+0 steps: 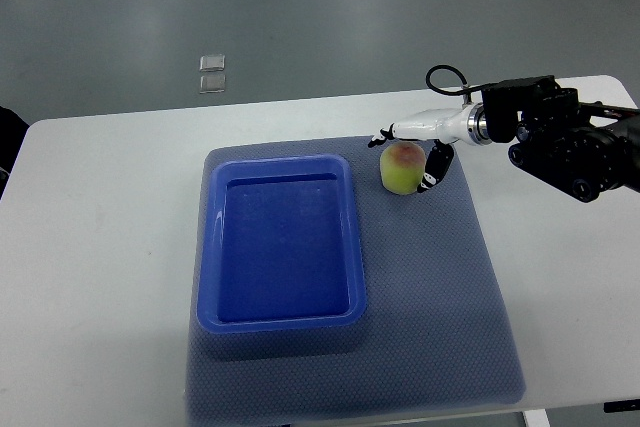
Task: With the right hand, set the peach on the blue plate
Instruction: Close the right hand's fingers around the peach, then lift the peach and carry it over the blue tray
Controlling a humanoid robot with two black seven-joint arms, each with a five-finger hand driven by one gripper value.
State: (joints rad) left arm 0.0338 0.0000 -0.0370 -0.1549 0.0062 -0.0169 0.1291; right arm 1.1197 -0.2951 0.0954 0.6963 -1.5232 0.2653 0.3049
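Peach [402, 168] upright on mat [440, 277], red top up, right hand [415, 152] around it

The right arm [575, 147] runs off the right edge; the robot hand [415, 152] partly hides the peach [401, 168].

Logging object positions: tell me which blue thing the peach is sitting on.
The peach sits on the flat blue-grey mat, by the right robot hand, not in the raised-rim blue plate, which holds nothing.

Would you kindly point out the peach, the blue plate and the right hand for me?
peach [401, 167], top view, middle of the fruit.
blue plate [211, 247], top view, its left rim.
right hand [409, 160], top view, between the fingertips flanking the peach.
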